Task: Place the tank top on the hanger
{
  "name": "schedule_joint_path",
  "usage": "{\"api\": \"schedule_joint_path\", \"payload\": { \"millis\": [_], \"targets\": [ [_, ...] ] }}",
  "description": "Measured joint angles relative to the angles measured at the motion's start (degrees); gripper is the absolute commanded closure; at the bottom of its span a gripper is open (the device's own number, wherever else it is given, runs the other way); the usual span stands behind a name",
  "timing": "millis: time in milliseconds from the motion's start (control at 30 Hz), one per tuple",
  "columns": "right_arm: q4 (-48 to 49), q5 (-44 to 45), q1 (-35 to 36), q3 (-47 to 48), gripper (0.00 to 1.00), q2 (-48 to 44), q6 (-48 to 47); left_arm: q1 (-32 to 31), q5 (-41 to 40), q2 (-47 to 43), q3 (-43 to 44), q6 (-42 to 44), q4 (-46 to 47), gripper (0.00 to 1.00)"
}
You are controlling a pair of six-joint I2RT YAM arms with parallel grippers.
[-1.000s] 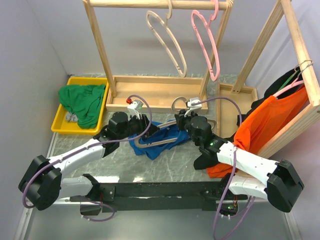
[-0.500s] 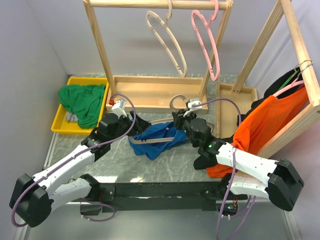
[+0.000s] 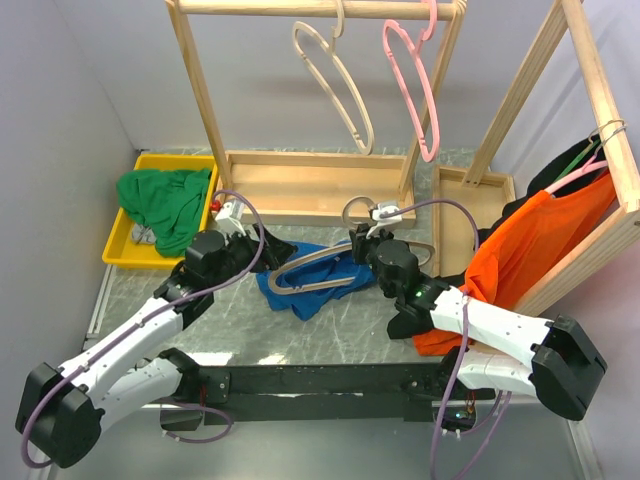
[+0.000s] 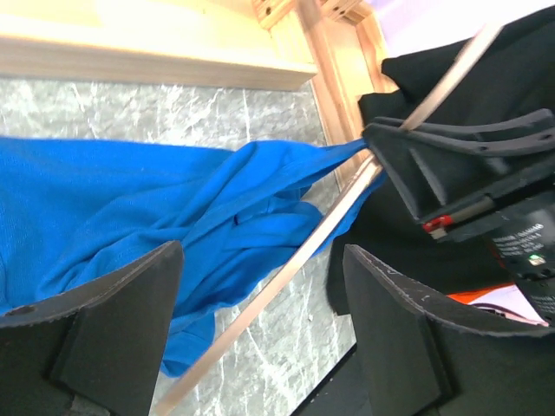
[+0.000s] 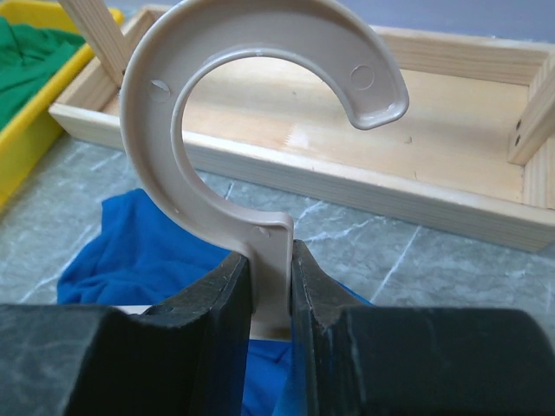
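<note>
At the far left, around ten o'clock from the middle of the marbled table (image 3: 340, 330), I see a yellow tray (image 3: 115, 255) with a green garment (image 3: 165, 205) heaped in it. Next comes my left gripper (image 3: 275, 245), reaching in from eight o'clock. Its fingers (image 4: 121, 329) stand released and wide apart, grasping nothing, with their tips just short of the cloth. The tank top (image 3: 310, 290) lies bunched on the table at the centre, its blue fabric spread toward seven o'clock. The hanger (image 4: 282, 276) lies tilted over it. In the left wrist view one slim arm of the hanger runs across the fabric, and a strap looks draped around it near the right gripper, though I cannot tell how far the strap is threaded on. At twelve o'clock a wooden rack (image 3: 300, 185) stands with a second beige hanger (image 3: 335, 80) and a pink hanger (image 3: 412, 85) hung from its rail. My right gripper (image 5: 270, 277) comes in from four o'clock. Its pads are clenched on the hanger's neck just below the hook (image 5: 152, 113), which stands upright and curls open toward two o'clock. Off at three o'clock an orange shirt (image 3: 530, 240) hangs from a second wooden frame (image 3: 600, 90), well apart from the tank top.
</note>
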Motion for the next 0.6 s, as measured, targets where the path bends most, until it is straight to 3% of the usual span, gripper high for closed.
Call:
{"api": "schedule_joint_path", "payload": {
  "millis": [100, 267, 600],
  "targets": [
    [-0.6, 0.2, 0.0, -0.3, 1.0, 0.0, -0.2, 0.1, -0.2, -0.8, 0.0, 0.9, 0.0, 0.21],
    [-1.2, 0.3, 0.1, -0.3, 1.0, -0.2, -0.3, 1.6, -5.0, -1.4, 0.7, 0.7, -5.4, 0.39],
    [-1.9, 2.4, 1.2, -3.1, 1.0, -3.2, -1.1, 2.9, -10.1, 4.4, 3.4, -0.2, -15.9, 0.47]
  ]
}}
